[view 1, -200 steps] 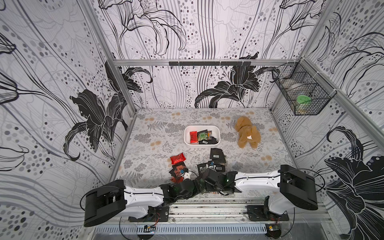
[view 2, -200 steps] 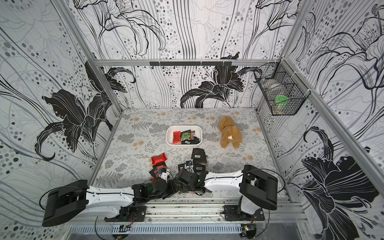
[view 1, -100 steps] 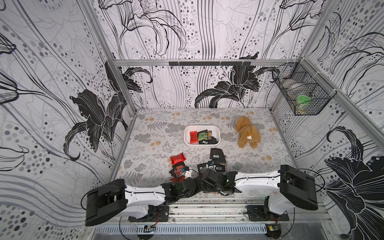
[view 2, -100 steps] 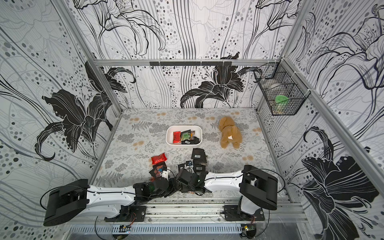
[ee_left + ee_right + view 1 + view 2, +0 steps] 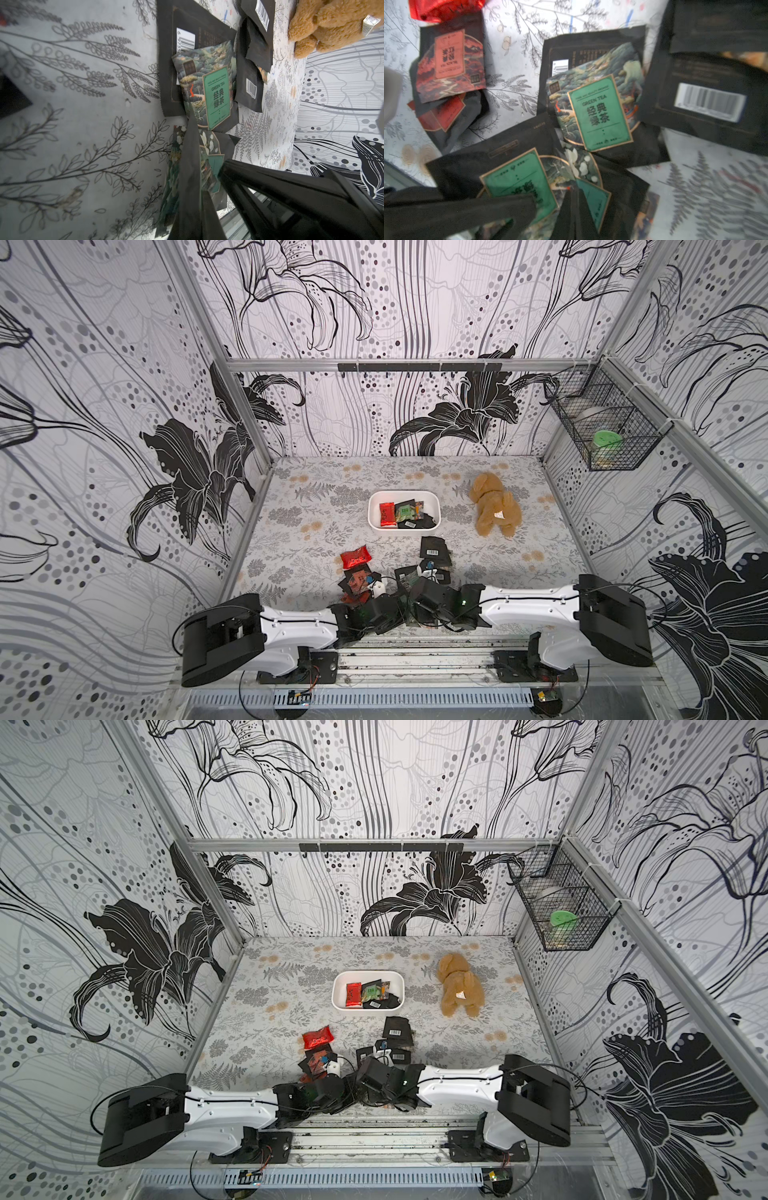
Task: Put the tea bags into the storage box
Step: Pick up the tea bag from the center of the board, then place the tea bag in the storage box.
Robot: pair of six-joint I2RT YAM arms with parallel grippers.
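Both pincers are closed. The left gripper (image 5: 190, 135) and the right gripper (image 5: 571, 197) sit among the loose tea bags (image 5: 434, 549), lower centre in both top views. The left most likely grips one; whether the right does, I cannot tell.

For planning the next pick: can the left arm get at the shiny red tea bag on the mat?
Probably yes: the red tea bag lies largely uncovered on open mat, close beyond the left arm.

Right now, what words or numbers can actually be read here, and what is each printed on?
"GREEN TEA": green-label sachet.
"经典绿茶": same label, just below.
"6 97": beside the barcode on the black sachet; the rest is covered.
Too blurred or small to read: the red-label sachet, the plush toy's tag.
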